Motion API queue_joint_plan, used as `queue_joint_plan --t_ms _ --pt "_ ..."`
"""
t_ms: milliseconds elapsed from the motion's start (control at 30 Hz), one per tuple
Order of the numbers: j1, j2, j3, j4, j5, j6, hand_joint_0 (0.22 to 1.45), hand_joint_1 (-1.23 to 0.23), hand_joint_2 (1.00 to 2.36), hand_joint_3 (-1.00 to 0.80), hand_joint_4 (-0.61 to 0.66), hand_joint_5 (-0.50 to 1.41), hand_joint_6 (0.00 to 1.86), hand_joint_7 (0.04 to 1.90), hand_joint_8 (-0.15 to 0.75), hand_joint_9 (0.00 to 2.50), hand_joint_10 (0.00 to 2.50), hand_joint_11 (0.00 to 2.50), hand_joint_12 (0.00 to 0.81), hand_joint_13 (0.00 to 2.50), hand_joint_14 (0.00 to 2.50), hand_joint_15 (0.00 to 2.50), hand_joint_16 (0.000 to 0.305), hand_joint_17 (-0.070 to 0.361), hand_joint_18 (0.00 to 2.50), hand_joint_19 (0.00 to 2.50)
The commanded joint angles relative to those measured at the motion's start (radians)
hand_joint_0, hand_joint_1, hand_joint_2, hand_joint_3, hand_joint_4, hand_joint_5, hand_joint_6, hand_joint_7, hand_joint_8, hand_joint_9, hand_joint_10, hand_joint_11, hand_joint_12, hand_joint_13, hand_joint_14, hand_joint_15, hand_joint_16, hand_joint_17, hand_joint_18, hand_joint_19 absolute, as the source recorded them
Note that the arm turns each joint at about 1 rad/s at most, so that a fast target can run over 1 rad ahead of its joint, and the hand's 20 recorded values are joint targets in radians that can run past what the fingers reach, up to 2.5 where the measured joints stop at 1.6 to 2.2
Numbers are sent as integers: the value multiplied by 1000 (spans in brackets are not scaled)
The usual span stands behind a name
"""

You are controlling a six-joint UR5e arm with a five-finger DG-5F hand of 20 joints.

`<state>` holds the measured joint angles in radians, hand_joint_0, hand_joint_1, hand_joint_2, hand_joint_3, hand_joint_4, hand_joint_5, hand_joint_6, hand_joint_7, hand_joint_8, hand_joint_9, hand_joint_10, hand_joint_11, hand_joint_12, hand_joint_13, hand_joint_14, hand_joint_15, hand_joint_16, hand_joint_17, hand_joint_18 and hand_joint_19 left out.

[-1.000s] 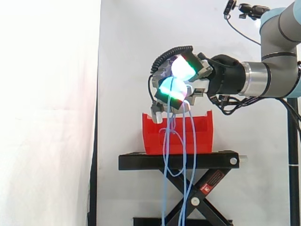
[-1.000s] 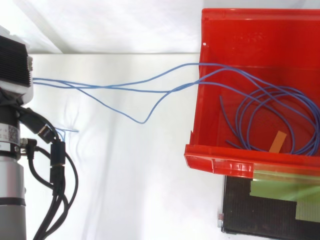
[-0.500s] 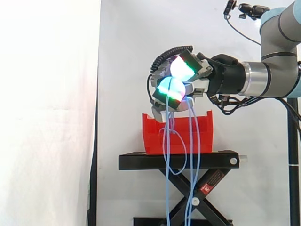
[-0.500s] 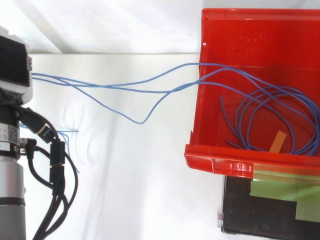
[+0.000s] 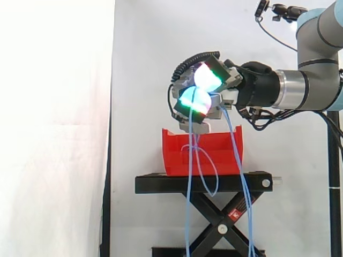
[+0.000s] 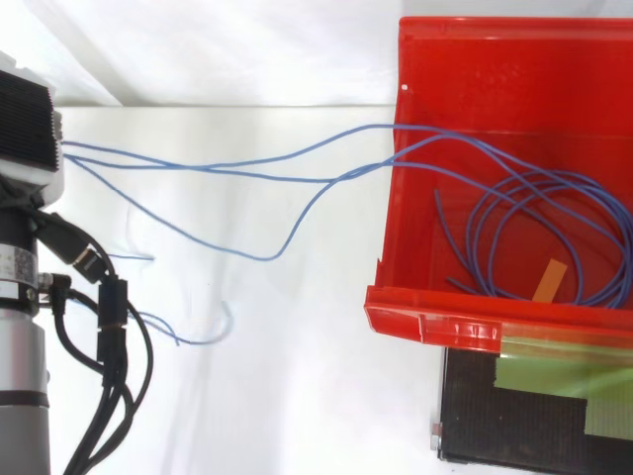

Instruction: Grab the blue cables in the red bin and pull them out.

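Note:
In the side view my hand hovers above the red bin, its glowing fingers curled round a bundle of blue cables. From the hand the cables hang past the bin's front face and down below the black stand. From above, the blue cables stretch from the hand's black body at the left edge across to the red bin. Inside the bin more blue cable lies in loose coils.
The bin sits on a black scissor-lift stand whose crossed legs reach the floor. A white curtain hangs at the left and behind. A small orange strip lies in the bin. A green-taped black plate shows below the bin.
The hanging cable ends have swung to the right under the hand in the side view. From above, a loose cable end has spread lower and rightward. The hand has stayed almost still.

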<state>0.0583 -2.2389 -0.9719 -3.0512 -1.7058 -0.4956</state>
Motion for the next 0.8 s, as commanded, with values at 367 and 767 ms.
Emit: queue_joint_plan --t_ms 367,767 --pt "2 -1 -1 -9 0 -2 950 -978 1010 -775 177 1117 117 875 188 1616 5 1995 341 1192 2412 895 40 91 1282 1356" --pt "3 -1 -229 78 0 10 959 -979 1009 -791 190 1107 168 864 229 1589 137 1917 334 1199 2417 901 39 89 1302 1383"
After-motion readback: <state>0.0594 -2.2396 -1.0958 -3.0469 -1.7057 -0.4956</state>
